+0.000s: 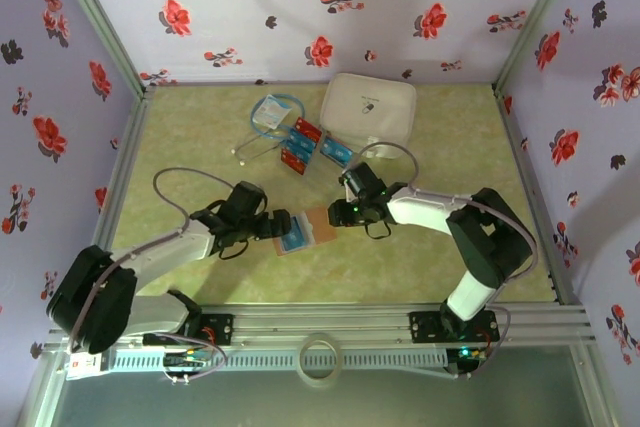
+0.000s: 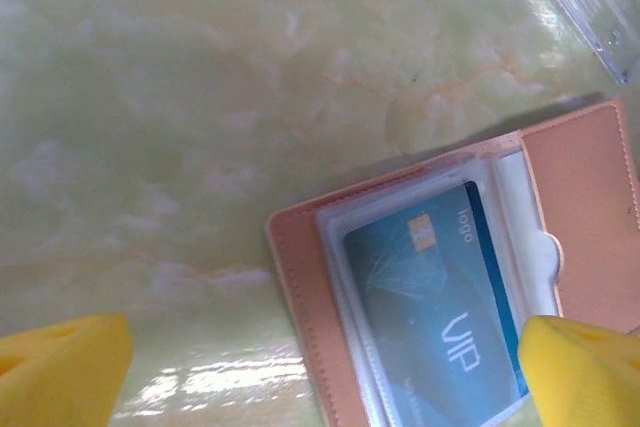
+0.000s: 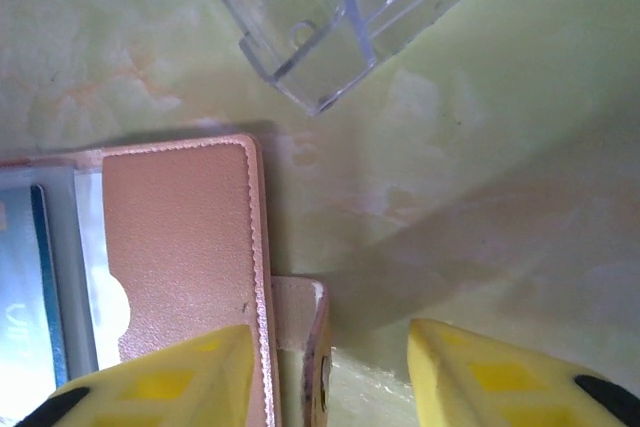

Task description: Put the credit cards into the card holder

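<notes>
Between both arms, low over the pale green marbled surface (image 1: 200, 127), the right tool (image 3: 330, 372) has its yellow fingers (image 3: 480, 377) apart, straddling the clasp tab (image 3: 300, 317) of the open tan-brown card holder (image 3: 180, 247). The holder's long axis stretches leftward to the wide-open left tool (image 2: 320, 377). Loose red and blue credit cards (image 1: 315, 145) lie beyond, nearer the outstretched right arm (image 1: 440, 209).

Bright, even light; wrist views soft, glare on the table (image 2: 220, 377).

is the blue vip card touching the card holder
Touching. The left wrist view shows the blue card tucked in the clear sleeve of the card holder.
</notes>
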